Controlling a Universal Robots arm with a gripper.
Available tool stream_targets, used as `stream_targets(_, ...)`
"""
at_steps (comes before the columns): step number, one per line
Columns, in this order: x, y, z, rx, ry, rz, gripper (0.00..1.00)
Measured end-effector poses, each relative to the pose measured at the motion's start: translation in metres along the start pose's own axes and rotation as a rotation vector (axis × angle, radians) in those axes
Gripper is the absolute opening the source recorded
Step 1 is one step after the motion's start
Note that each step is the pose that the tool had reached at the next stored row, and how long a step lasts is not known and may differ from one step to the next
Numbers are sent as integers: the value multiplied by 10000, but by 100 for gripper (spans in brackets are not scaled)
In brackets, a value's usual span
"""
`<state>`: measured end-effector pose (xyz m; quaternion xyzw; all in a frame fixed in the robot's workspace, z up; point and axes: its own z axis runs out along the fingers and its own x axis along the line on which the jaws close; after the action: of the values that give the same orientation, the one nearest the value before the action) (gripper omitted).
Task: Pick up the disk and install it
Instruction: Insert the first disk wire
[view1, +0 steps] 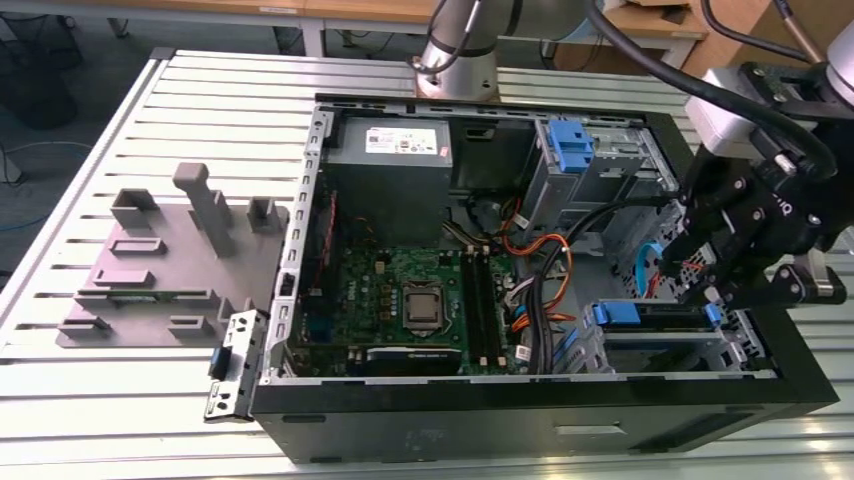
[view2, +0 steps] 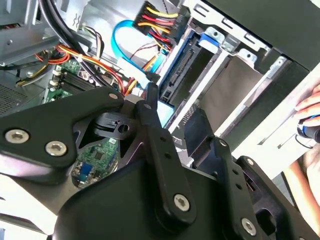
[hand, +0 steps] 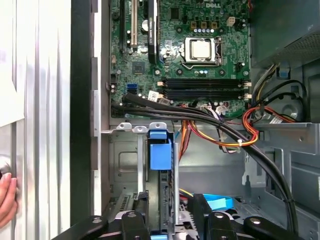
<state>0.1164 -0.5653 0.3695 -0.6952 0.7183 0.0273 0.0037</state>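
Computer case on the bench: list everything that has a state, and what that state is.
computer case, open, insides exposed
disk, standing on edge in the drive bay
gripper, close above the disk
processor socket, bare, no cooler on it

Green motherboard (view1: 400, 290), black case (view1: 534, 425), blue-railed disk (view1: 650, 316), orange, red and yellow cables (hand: 235, 141), silver ribbed table (view1: 240, 100).
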Motion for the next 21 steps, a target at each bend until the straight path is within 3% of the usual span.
stream_targets(7, -117, 4, 5, 0, 0, 1, 48)
stream_targets(13, -123, -25, 27, 0, -1, 0, 48)
stream_targets(21, -119, -34, 130, 0, 1, -1, 48)
